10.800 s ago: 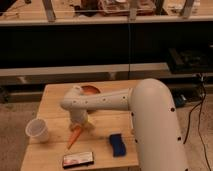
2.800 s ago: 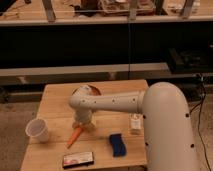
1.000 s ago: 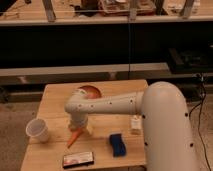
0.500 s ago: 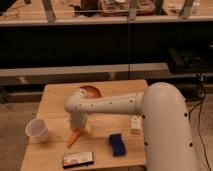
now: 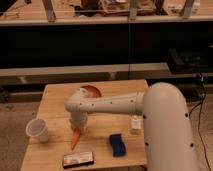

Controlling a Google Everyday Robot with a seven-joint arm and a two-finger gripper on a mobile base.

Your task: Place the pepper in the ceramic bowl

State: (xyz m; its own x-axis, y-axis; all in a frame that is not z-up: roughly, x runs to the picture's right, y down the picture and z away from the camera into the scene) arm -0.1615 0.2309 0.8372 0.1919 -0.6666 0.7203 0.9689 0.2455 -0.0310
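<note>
1. Pepper: slim, orange, tapered. Thick end is up at the gripper, tip points toward the near edge of the table.
2. Ceramic bowl: orange-brown, upright, at the table's far side, partly hidden, well apart from the pepper.

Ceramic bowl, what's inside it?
Nothing shows in the visible part of the bowl; the arm covers its near side. The pepper is outside it, under the end effector.
</note>
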